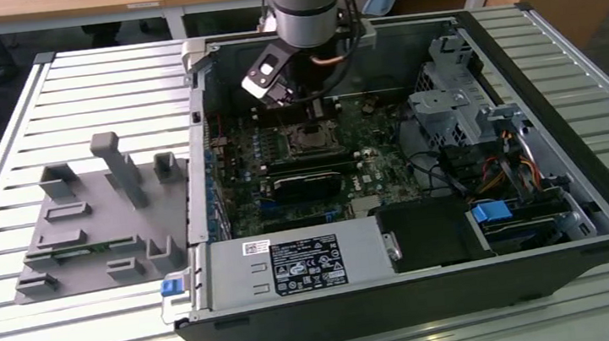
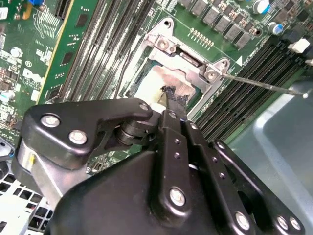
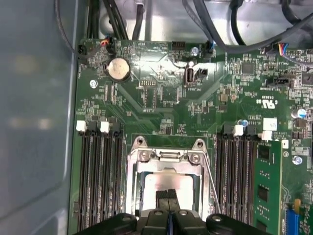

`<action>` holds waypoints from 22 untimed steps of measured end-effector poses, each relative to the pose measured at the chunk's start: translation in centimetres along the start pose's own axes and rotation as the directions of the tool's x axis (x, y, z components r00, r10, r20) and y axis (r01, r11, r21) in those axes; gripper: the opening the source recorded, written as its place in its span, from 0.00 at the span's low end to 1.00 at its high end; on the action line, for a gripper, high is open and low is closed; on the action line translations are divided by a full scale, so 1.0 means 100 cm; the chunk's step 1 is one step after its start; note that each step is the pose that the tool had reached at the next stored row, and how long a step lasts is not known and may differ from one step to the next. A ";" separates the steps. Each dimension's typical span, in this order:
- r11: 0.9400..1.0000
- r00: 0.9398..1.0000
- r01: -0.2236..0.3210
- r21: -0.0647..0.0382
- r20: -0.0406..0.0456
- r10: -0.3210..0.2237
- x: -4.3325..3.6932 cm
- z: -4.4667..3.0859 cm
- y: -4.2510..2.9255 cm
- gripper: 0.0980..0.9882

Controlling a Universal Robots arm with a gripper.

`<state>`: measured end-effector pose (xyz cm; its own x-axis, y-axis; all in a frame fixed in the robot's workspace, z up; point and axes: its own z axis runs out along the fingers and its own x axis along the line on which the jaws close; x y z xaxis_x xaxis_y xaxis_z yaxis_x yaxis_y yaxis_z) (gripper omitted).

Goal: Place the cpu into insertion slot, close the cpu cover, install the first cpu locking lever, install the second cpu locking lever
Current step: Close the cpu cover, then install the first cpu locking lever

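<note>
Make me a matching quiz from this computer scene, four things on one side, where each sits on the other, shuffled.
Things:
1 chip
2 coin battery
3 grey plastic block
4 thin lever

Places:
A on the slatted table outside the case
B in the socket under the pincer
C on open green board
D angling away from the socket's corner

Pairs: 1-B, 2-C, 3-A, 4-D
</note>
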<state>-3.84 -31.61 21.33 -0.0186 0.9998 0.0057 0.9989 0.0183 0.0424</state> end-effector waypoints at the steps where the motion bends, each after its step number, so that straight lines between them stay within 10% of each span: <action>1: 1.000 1.000 0.000 0.000 -0.001 0.000 0.0000 0.0001 0.0011 0.01; 22: 1.000 1.000 0.000 0.001 -0.001 0.000 0.0001 -0.0170 0.0049 0.01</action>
<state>-3.43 -31.61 23.05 -0.0185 0.9998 0.0067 0.9990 0.0182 0.0410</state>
